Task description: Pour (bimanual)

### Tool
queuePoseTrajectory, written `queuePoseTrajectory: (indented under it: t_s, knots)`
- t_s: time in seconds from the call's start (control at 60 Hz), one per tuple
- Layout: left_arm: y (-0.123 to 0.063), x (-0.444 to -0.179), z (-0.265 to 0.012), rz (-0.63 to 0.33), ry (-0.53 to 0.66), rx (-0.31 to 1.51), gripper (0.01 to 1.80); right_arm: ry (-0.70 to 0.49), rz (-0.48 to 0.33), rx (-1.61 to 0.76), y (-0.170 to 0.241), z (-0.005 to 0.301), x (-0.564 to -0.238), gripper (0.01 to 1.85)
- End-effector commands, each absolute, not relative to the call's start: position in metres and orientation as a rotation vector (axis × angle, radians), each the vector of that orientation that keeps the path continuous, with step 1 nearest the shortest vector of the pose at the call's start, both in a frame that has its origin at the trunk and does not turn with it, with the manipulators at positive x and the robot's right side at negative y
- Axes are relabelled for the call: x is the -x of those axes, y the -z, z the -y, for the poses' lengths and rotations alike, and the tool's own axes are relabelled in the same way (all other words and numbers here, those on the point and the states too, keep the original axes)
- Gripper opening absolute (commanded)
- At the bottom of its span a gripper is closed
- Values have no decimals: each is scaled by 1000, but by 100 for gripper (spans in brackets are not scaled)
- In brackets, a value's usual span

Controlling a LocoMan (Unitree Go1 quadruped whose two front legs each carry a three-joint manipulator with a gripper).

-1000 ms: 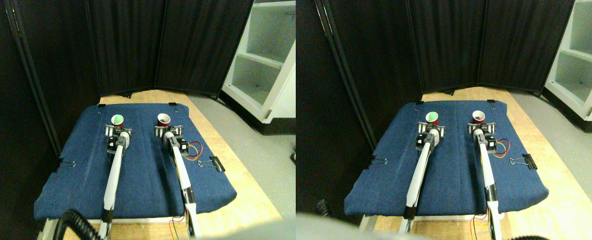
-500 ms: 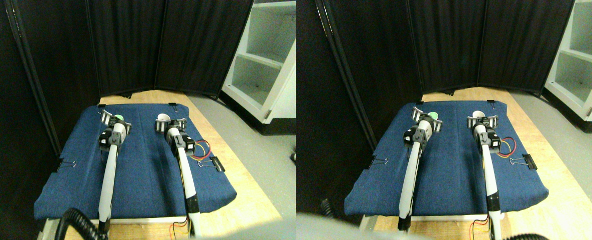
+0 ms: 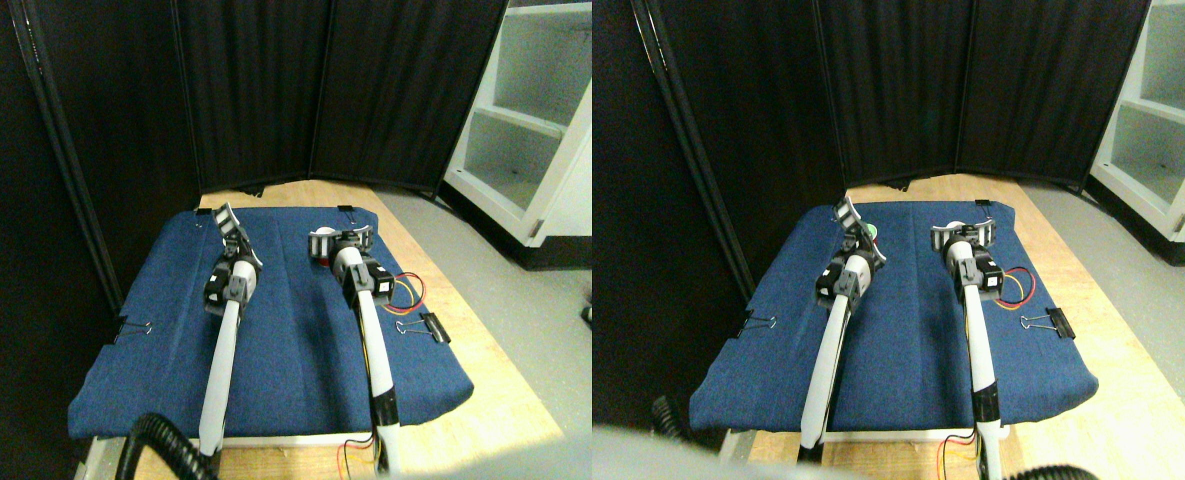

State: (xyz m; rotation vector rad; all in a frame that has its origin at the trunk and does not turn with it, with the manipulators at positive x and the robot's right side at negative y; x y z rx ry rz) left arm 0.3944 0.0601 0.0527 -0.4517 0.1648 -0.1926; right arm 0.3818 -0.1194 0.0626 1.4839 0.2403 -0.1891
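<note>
- the left gripper (image 3: pixel 232 232) is tilting above the blue cloth (image 3: pixel 282 340); i cannot tell its jaws.
- the right gripper (image 3: pixel 340 243) is in front of a red cup (image 3: pixel 324 250); grip unclear.

Both pale arms reach forward, left hand (image 3: pixel 233 233) rolled sideways, right hand (image 3: pixel 344 241) level.

Pale tubular limbs, dark motor blocks, grey ribbed jaws; red-yellow wires beside right manipulator (image 3: pixel 364 300)
</note>
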Motion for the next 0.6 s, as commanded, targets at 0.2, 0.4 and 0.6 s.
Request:
queuePoseTrajectory:
  t_s: [0.2, 0.4, 0.6]
  knots:
    - [-60, -391, -55, -104, 301, 122, 154, 58, -79, -1180, -80, 109, -377, 142]
    - [-57, -390, -53, 7, 387, -24, 145, 3, -35, -939, -83, 102, -373, 141]
    - [-57, -392, -52, 152, 516, -63, 99, 15, -43, -929, -82, 100, -374, 140]
